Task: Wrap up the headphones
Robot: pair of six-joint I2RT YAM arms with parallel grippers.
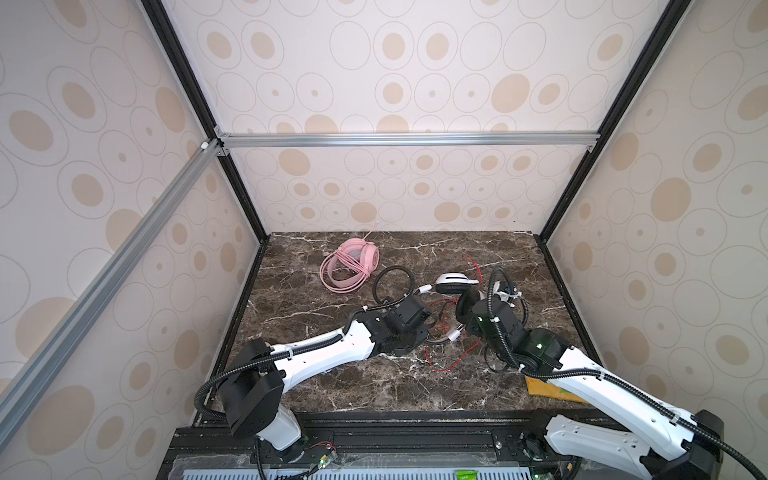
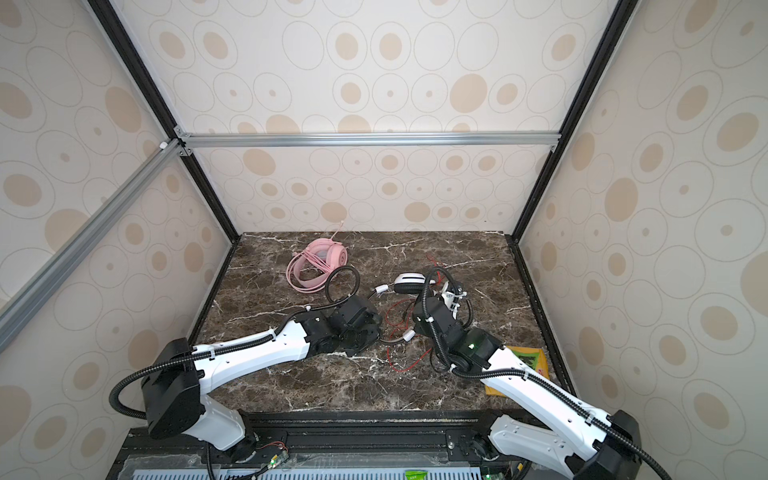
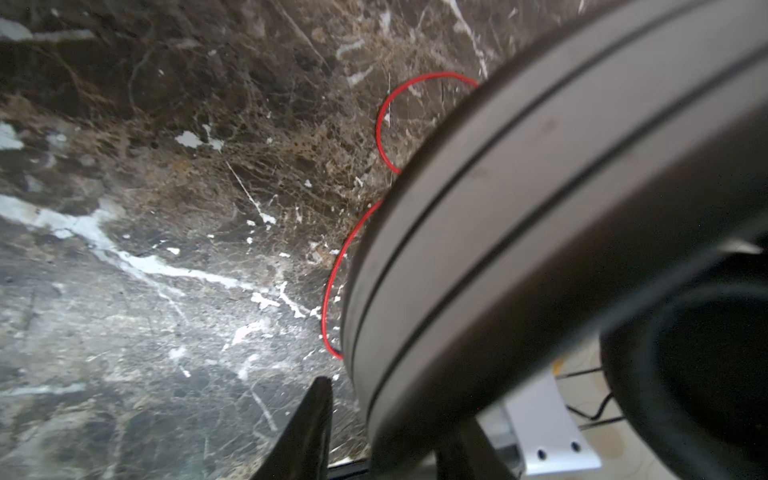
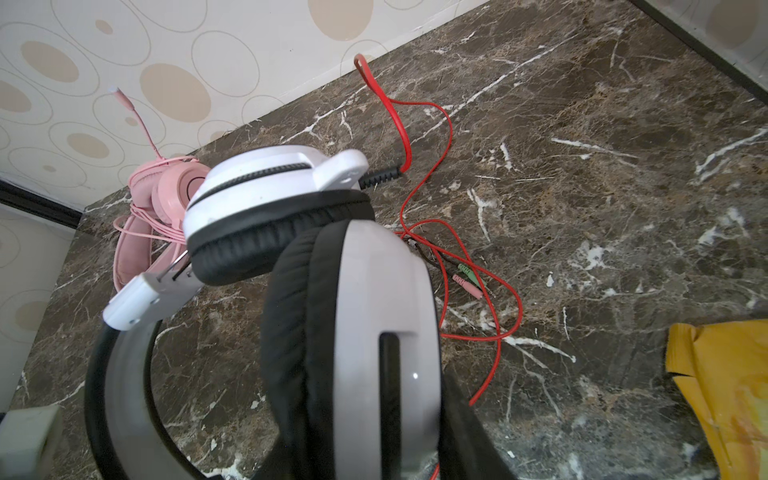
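The white-and-black headphones (image 1: pixel 455 283) are held up above mid-table, their thin red cable (image 1: pixel 440 365) loose in front of them. My right gripper (image 4: pixel 374 436) is shut on the lower white ear cup (image 4: pixel 386 299); the other cup (image 4: pixel 266 187) leans against it. My left gripper (image 3: pixel 395 407) straddles the grey headband (image 3: pixel 540 187). One finger (image 3: pixel 311 432) shows a sliver of table beside the band, and the other finger is mostly hidden behind it. The pink headphones (image 1: pixel 349 266) lie at the back left, their cable wound round them.
A yellow packet (image 1: pixel 548 392) lies at the front right under my right arm. Pink and green plugs (image 4: pixel 467 278) rest among the red cable loops (image 4: pixel 503 299). Patterned walls close in the back and both sides of the marble table (image 1: pixel 332 386).
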